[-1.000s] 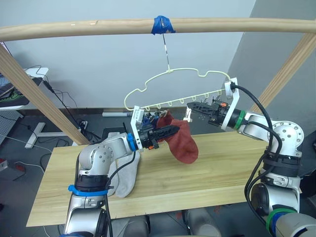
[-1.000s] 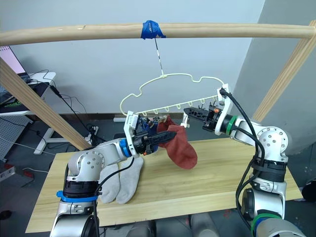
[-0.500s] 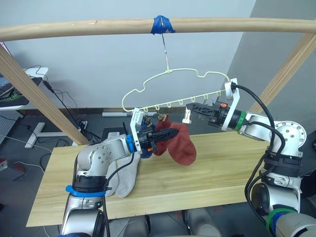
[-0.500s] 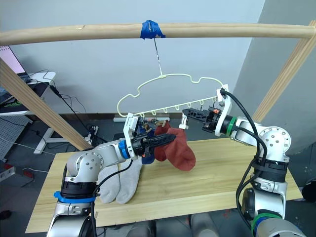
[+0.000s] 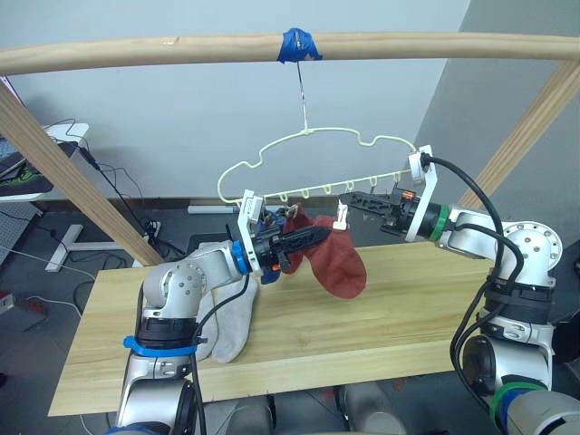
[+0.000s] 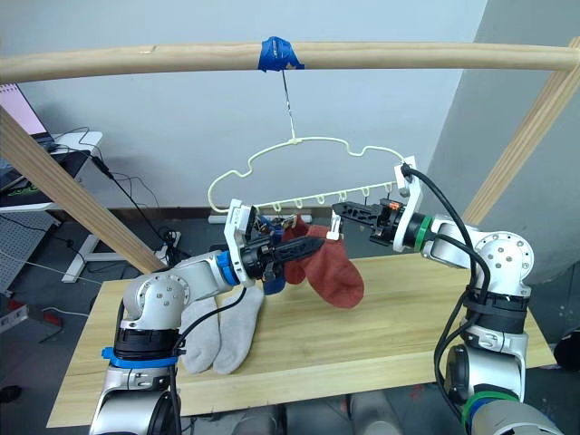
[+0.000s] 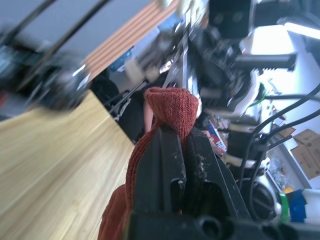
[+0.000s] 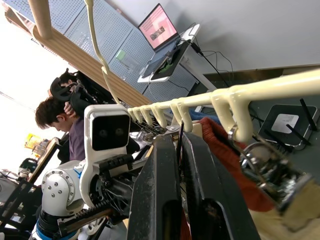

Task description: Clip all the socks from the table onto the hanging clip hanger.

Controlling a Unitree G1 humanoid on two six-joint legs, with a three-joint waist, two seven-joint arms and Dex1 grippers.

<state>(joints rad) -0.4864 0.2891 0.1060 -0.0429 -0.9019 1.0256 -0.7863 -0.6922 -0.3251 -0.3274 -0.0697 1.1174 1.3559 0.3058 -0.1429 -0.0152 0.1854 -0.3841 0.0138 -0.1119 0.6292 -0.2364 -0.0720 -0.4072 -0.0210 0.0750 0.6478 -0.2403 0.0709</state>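
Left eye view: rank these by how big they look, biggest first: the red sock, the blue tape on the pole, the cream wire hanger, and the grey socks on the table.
1. Cream wire hanger
2. Grey socks, partly hidden by the left arm, so its edge over the red sock is unsure
3. Red sock, also nearer the camera
4. Blue tape

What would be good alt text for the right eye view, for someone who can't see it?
The left gripper lifts a rust red sock up to the cream clip hanger hung from a wooden pole, while the right gripper squeezes a hanger clip beside it. Two grey socks lie on the table below.
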